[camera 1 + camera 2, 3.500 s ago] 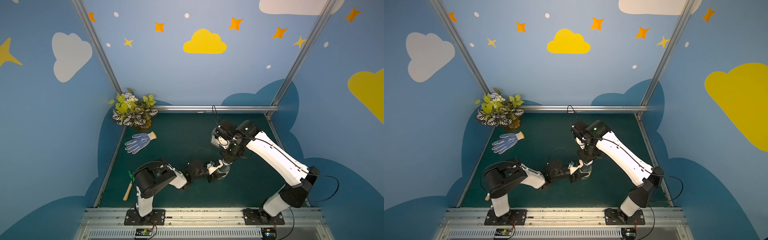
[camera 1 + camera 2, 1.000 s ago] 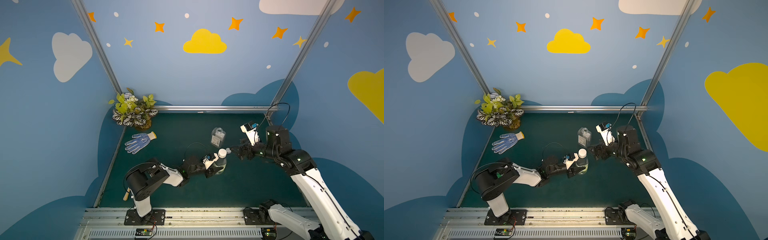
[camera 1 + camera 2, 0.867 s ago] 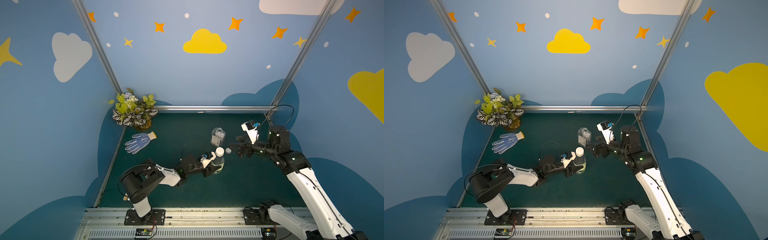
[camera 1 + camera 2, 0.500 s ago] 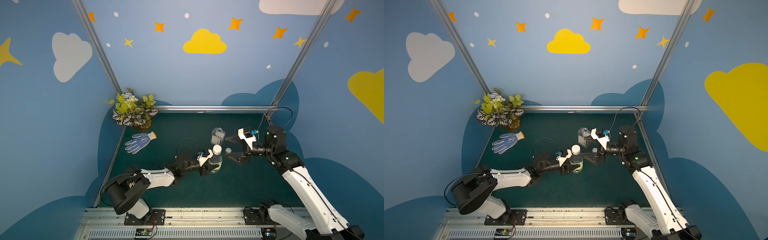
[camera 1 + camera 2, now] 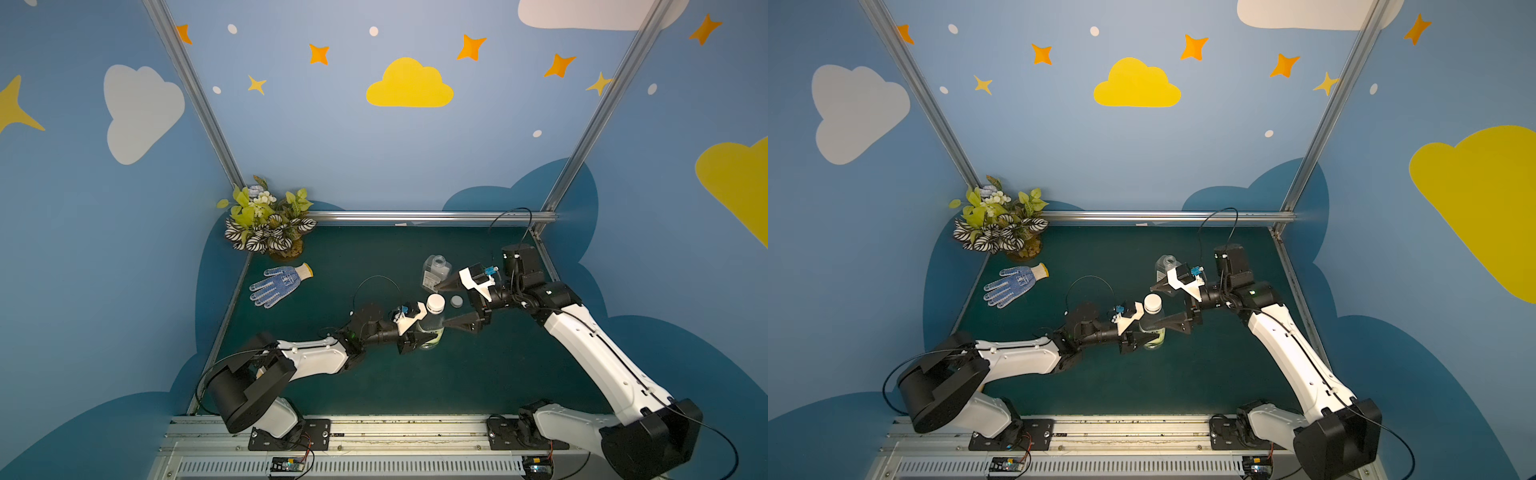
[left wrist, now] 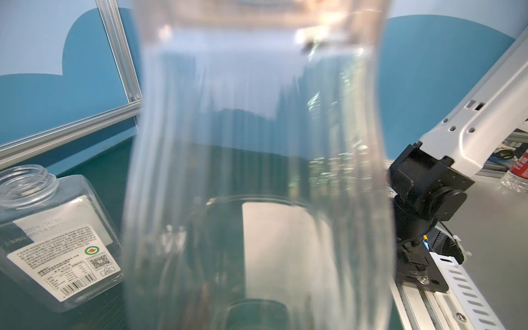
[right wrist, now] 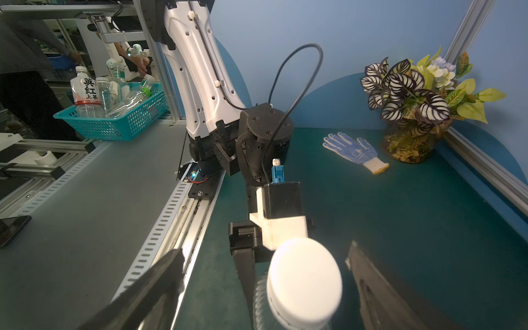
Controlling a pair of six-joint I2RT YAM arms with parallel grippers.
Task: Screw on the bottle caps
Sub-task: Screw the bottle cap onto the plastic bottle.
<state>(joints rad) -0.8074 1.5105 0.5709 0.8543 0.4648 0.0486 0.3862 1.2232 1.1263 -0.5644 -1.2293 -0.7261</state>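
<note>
Left arm (image 5: 311,357) stretched flat, slim bottle (image 5: 434,332) shifted left; right hand (image 5: 447,304) spread wide beside cap (image 5: 435,302).

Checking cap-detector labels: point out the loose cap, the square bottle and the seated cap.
loose cap (image 5: 457,300): in a top view, centre of its flat top.
square bottle (image 6: 67,261): left wrist view, on its white label.
seated cap (image 7: 305,280): right wrist view, middle of its flat top.

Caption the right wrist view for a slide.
Right fingers stand open either side of the white cap atop the bottle.
</note>
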